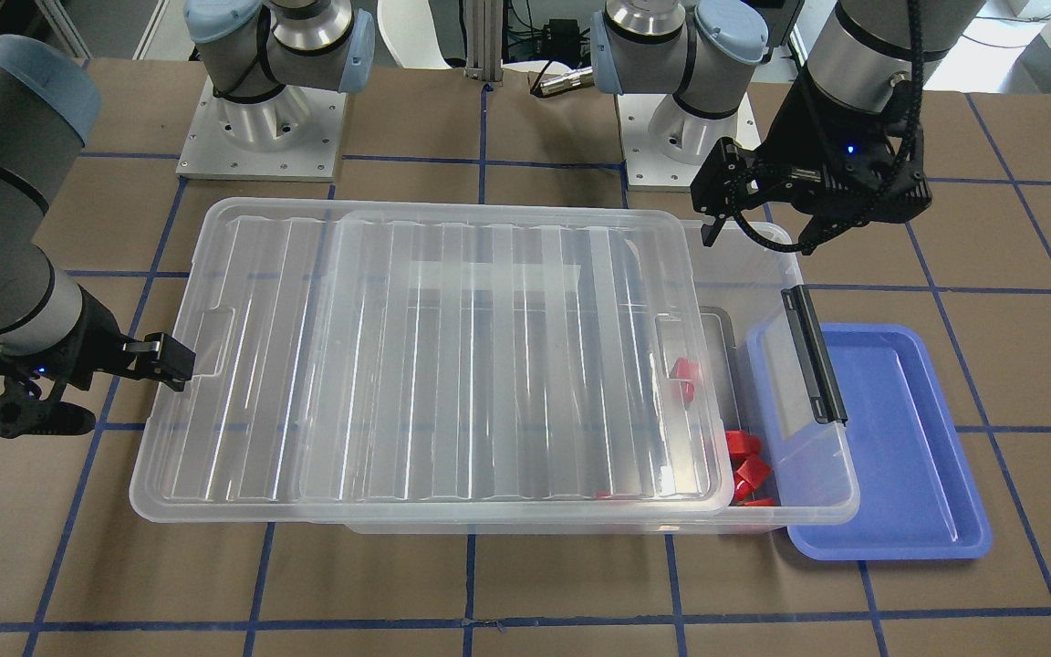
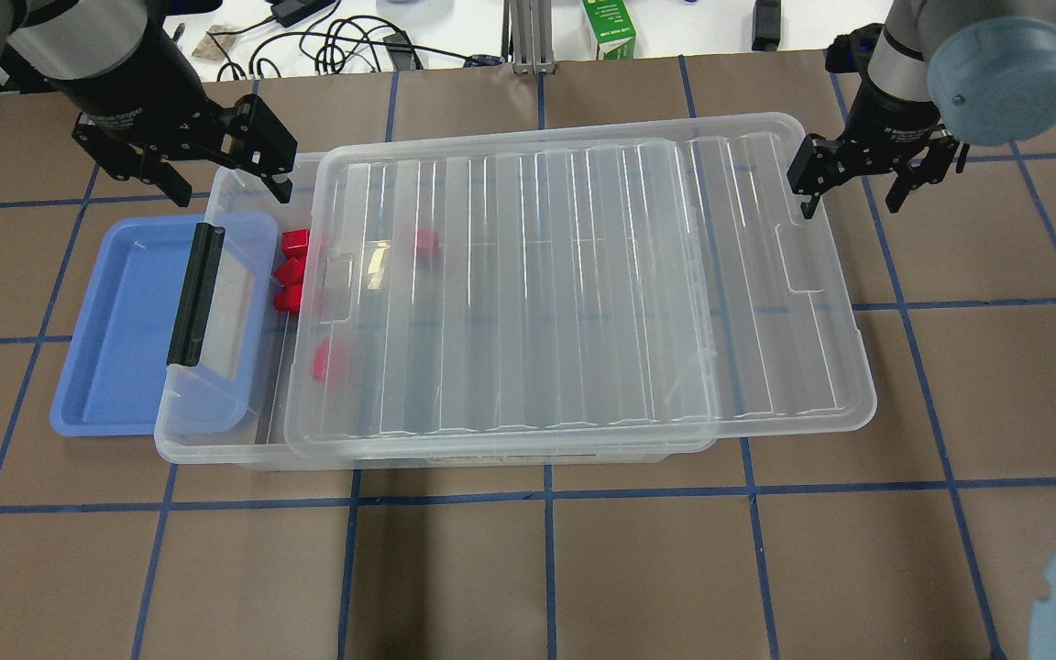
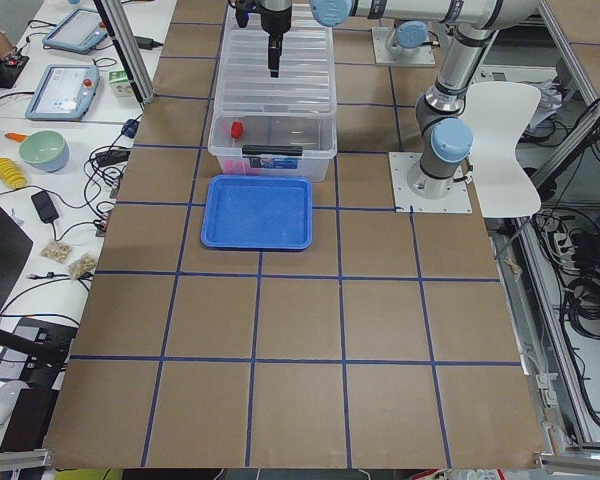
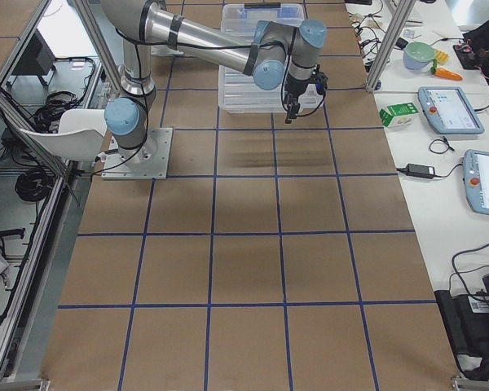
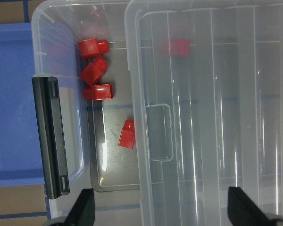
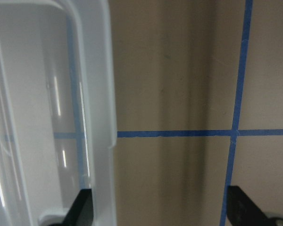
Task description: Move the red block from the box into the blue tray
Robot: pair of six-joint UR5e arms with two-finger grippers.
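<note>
The clear box (image 2: 216, 438) lies across the table, its ribbed lid (image 2: 537, 284) slid toward my right side, so its left end is uncovered. Several red blocks (image 2: 290, 272) lie there, also in the left wrist view (image 5: 95, 71); one (image 2: 425, 243) sits under the lid. The blue tray (image 2: 120, 321) lies at the box's left end, partly under the black latch (image 2: 193, 293). My left gripper (image 2: 233, 188) is open and empty above the uncovered end (image 5: 162, 212). My right gripper (image 2: 851, 202) is open and empty at the lid's right edge (image 6: 161, 214).
Brown table with blue tape grid. The arm bases (image 1: 261, 128) stand behind the box. A green carton (image 2: 609, 29) and cables lie beyond the table's far edge. The blue tray (image 1: 909, 438) is empty.
</note>
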